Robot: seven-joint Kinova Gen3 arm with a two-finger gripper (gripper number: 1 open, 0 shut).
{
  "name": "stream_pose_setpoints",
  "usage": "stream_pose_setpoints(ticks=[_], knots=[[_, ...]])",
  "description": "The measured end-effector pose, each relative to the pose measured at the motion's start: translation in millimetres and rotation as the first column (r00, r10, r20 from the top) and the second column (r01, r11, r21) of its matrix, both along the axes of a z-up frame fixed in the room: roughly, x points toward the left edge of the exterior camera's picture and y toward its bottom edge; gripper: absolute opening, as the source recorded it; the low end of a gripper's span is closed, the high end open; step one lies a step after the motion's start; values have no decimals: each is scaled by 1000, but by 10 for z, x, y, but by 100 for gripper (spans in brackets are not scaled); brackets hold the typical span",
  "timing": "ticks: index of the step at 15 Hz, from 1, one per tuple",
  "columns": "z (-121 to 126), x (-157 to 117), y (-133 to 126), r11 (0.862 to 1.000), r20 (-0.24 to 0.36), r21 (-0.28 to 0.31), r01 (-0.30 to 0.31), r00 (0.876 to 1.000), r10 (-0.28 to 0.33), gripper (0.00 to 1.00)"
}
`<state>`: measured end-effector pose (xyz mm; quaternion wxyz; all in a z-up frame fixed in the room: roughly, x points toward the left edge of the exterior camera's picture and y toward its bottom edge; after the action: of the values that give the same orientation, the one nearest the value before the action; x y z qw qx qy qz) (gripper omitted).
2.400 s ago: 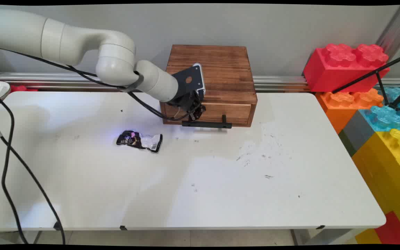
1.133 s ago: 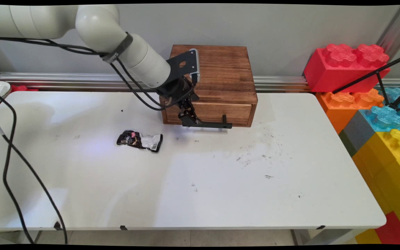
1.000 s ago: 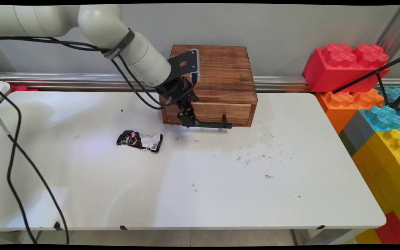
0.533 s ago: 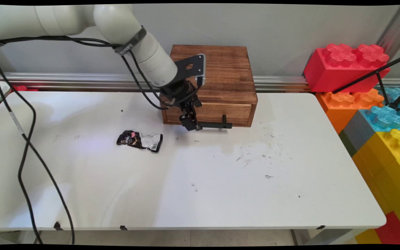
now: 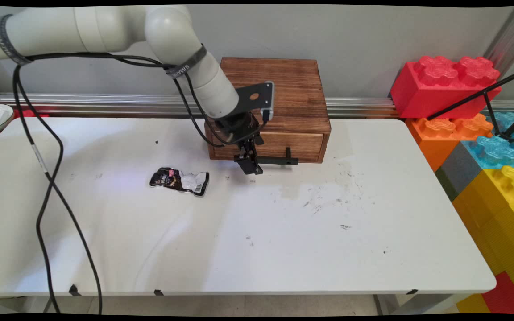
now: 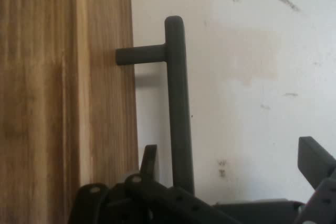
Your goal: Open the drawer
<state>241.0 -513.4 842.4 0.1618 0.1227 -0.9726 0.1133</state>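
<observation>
I've got the hand (image 5: 250,166) spread wide around the drawer's stiff black handle (image 6: 177,103), a firm bar to grip mid-length.

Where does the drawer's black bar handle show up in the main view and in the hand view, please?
Main view: the black bar handle runs level along the wooden drawer box's front, just right of the gripper.
Hand view: it stands upright at centre, between the open fingers.
Shared landmark: the brown drawer front.
</observation>
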Motion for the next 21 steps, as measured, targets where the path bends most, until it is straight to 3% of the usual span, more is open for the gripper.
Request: stream_pose_setpoints(ticks=[21], knots=[[-552, -304, -202, 1000, 38, 20, -14, 999, 13, 100]])
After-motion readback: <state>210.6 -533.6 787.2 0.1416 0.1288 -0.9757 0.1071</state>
